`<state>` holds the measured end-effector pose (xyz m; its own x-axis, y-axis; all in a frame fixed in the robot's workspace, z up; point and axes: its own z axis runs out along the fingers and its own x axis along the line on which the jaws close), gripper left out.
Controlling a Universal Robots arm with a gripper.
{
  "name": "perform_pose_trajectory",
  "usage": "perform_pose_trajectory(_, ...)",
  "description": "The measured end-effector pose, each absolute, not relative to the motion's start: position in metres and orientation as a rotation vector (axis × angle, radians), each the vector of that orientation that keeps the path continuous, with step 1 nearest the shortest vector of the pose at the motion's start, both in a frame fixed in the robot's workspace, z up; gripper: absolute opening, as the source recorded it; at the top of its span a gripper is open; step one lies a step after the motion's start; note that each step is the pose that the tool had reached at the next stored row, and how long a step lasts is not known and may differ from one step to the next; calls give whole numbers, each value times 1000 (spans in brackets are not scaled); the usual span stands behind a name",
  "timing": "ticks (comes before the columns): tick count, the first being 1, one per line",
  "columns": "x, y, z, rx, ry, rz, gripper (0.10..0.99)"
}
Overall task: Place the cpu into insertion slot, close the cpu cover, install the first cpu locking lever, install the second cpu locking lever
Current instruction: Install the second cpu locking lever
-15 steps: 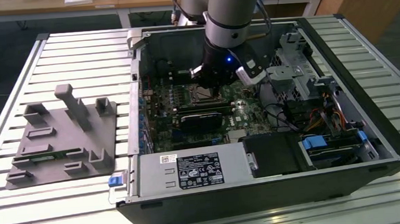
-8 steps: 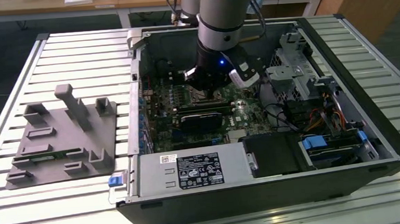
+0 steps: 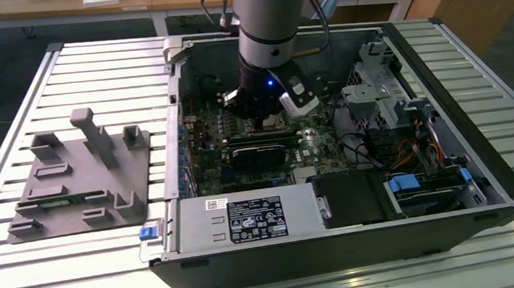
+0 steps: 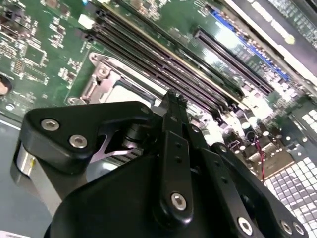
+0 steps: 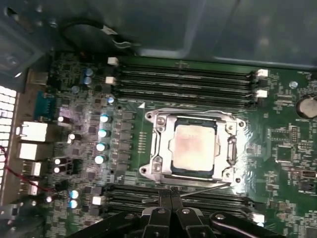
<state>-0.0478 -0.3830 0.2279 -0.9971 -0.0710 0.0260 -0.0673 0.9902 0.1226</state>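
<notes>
One cpu lies flat in the insertion slot (cover down), hand fingers together beside it.

Support surface: slatted metal table. Resting directly on it, an open black computer case toward the exterior view's right. A grey fixture plate with upright blocks lies flat at the exterior view's left, just beside the case.

A white label lies on the power supply housing in the exterior view; its print cannot be made out. No text on the motherboard can be read in either wrist view.
</notes>
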Motion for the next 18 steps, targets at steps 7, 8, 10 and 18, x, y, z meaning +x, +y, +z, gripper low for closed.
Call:
perform_pose_trajectory(7, -53, -390, 227, 107, -3101, -243, 106)
perform_pose_trajectory(8, -54, -392, 227, 107, -3101, -245, 106)
perform_pose_trajectory(10, -56, -392, 225, 106, -3101, -247, 106)
perform_pose_trajectory(18, -56, -393, 217, 60, -3103, -254, 106)
